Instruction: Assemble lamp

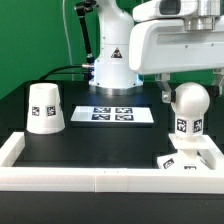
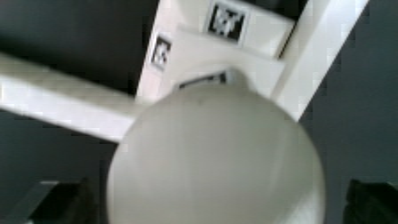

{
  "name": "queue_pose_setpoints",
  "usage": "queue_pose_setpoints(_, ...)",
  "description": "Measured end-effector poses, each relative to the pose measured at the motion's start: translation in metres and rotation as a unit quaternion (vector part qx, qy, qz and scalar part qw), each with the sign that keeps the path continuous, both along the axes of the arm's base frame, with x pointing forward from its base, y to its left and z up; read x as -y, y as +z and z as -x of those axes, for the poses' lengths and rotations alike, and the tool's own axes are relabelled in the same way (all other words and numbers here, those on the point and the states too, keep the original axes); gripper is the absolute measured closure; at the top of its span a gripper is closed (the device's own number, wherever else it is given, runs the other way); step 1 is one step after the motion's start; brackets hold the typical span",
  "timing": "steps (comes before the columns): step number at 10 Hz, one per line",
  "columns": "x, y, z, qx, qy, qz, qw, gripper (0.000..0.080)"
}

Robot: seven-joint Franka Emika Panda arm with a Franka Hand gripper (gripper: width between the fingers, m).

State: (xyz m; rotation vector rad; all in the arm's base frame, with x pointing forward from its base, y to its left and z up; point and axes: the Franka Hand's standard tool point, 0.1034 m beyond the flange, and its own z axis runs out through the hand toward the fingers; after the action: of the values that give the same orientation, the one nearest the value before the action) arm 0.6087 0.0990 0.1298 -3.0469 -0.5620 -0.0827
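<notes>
The ball-topped bulb (image 1: 187, 106) stands upright on the flat square base (image 1: 178, 161) at the exterior view's right, near the white wall's corner. My gripper (image 1: 188, 90) hangs over the bulb, one dark finger beside the ball. In the wrist view the bulb (image 2: 214, 150) fills the middle, and the dark fingers (image 2: 61, 203) sit at either side with a thin gap to it. The gripper (image 2: 214, 208) is open around the bulb. The base's tagged top (image 2: 226, 30) shows beyond it. The tapered shade (image 1: 45, 108) stands apart at the exterior view's left.
The marker board (image 1: 113, 114) lies flat at the middle back. A low white wall (image 1: 90, 178) borders the black table at the front and sides, and shows in the wrist view (image 2: 54, 95). The arm's white pedestal (image 1: 113, 65) stands behind the marker board.
</notes>
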Motion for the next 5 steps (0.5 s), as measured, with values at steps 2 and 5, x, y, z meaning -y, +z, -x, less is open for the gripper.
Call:
queue_pose_setpoints(2, -0.0002, -0.0028, -0.0023, -0.009, 0.001, 0.001, 1.0, 0.0101)
queue_pose_setpoints(5, 0.0029, -0.0058, -0.0035, -0.006, 0.001, 0.0, 1.0, 0.0101)
